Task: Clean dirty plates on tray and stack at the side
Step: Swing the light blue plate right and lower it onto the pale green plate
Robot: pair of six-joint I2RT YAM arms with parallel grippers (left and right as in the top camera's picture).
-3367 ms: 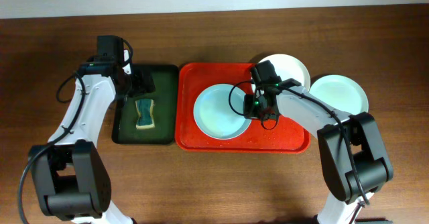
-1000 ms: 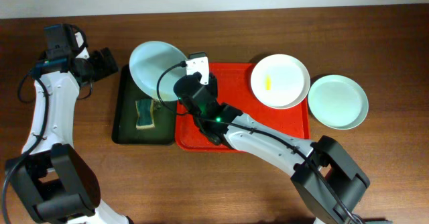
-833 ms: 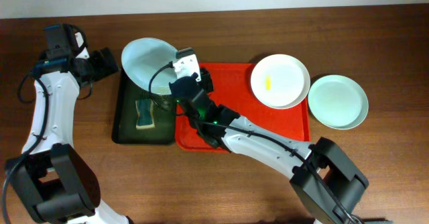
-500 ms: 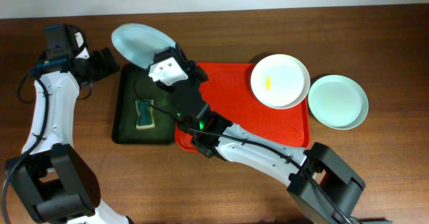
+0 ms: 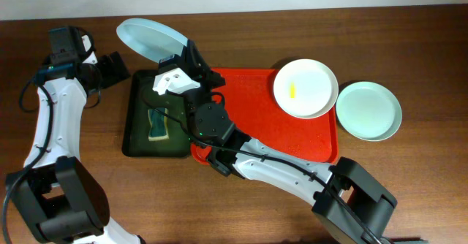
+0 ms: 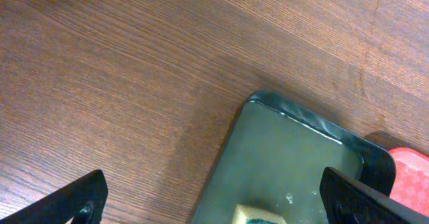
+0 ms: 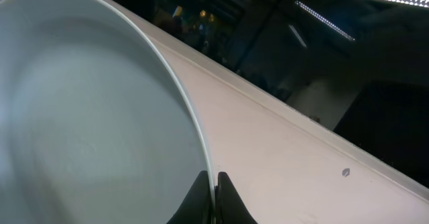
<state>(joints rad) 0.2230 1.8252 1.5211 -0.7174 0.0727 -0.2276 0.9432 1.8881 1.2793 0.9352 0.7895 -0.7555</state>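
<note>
Right pincer (image 5: 177, 55) pinched the rim of a round, shallow, pale blue plate (image 5: 146, 36), tilted aloft at the red rectangular plastic tray's (image 5: 322, 153) 10 o'clock. Left pincer (image 5: 117, 66) gaped wide, empty. That edge-only hold risked a slip.

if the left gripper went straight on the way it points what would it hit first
Probably a corner of the dark green tray, or the wooden table right beside it. The open left gripper has those just ahead in its wrist view. Depth is unclear.
</note>
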